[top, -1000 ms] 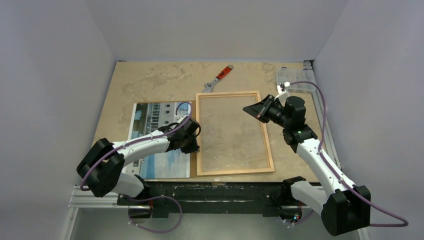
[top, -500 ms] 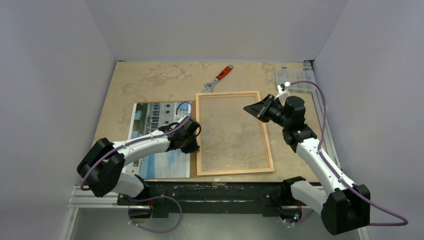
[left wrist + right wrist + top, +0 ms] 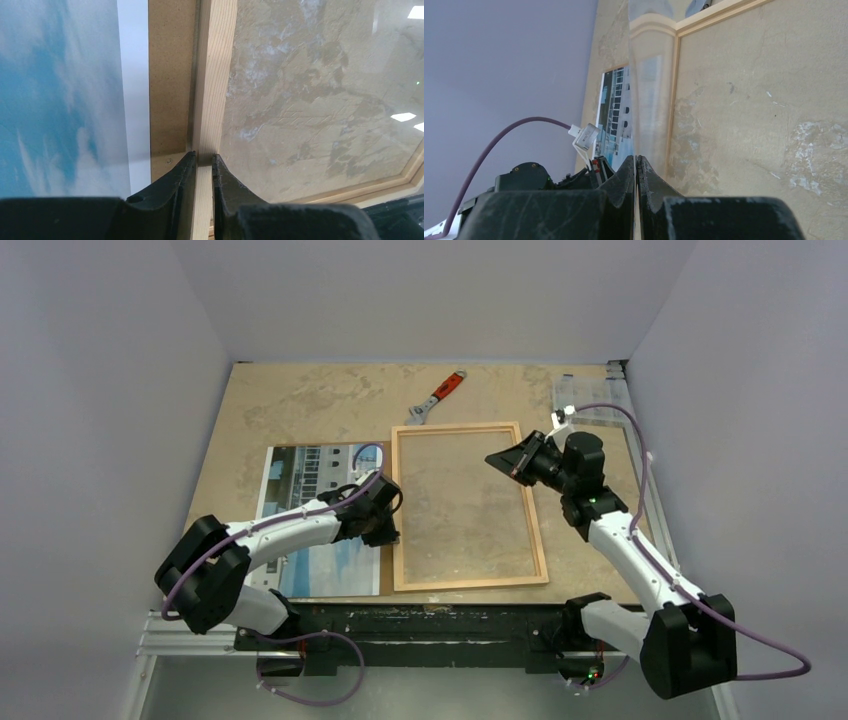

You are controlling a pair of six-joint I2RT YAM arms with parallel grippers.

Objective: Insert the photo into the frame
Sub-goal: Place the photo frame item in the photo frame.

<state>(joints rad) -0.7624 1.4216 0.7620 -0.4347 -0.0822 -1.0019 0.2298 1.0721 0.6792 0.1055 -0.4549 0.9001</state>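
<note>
The photo (image 3: 330,570) beside the frame (image 3: 468,584)
The photo, a white building under blue sky, lies flat left of centre, just beside the light wood frame. The left gripper (image 3: 202,165) is clamped on the frame's left strip. The right gripper (image 3: 636,162) pinches a thin clear sheet (image 3: 649,100).

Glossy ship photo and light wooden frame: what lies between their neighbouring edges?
A narrow strip of plain brown backing board separates the glossy photo from the light wooden frame. The left wrist view shows it clearly.
</note>
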